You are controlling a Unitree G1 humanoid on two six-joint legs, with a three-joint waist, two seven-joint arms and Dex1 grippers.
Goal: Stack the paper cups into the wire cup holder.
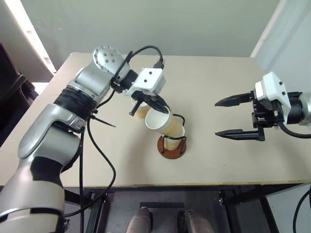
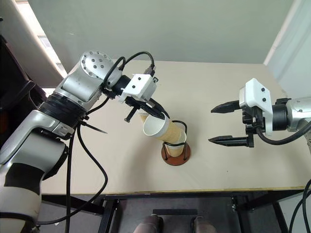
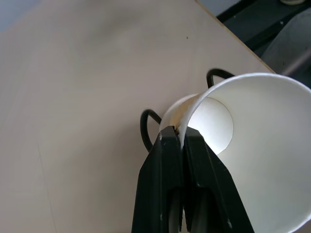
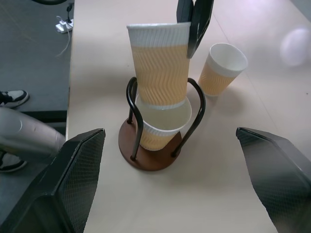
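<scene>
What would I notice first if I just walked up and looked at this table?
First, the left gripper pinching the rim of a tan-yellow paper cup, tilted, its bottom going into another cup that sits in the black wire cup holder near the table's front edge. A third cup stands just behind. On the right, the right gripper hangs wide open.

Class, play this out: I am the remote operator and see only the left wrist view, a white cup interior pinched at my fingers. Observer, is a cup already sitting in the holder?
Observer: Yes. One paper cup sits low inside the wire cup holder; the held cup is partly nested in it.
Operator: Is the held cup straight?
Observer: No, in the eye views it leans toward the left gripper, which pinches its rim.
Operator: Any cups left?
Observer: One, standing on the table beyond the holder, a third cup.
Operator: And the other arm?
Observer: The right gripper hangs open, apart from the holder.
</scene>
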